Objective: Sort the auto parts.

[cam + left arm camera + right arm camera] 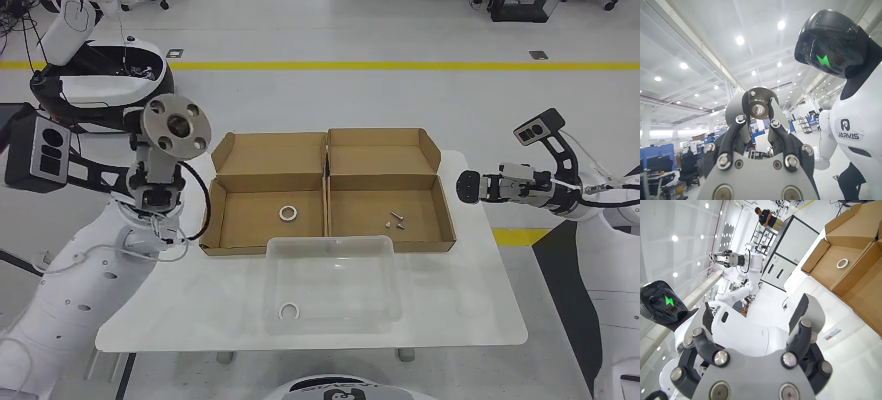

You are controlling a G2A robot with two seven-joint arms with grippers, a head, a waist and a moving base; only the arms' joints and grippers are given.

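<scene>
The left gripper [759, 108] is clenched on the hub of a metal flange [177, 124]. It holds the flange high, disc upward, about over the left end of the bench [480, 290] and beside the left cardboard box [250, 222].

The likely trouble is that only the narrow hub is pinched. The heavy disc could twist or slip on the way down and fall past the bench edge (or strike the box's raised flap). Set in the right box [360, 215] with the screws [397, 220], rather than beside the ring [288, 213], it might be missorted.

The right gripper [754, 311] hangs released and empty off the bench's right end.

A small sticker [831, 334] shows near the boxes, its print too small to read.
</scene>
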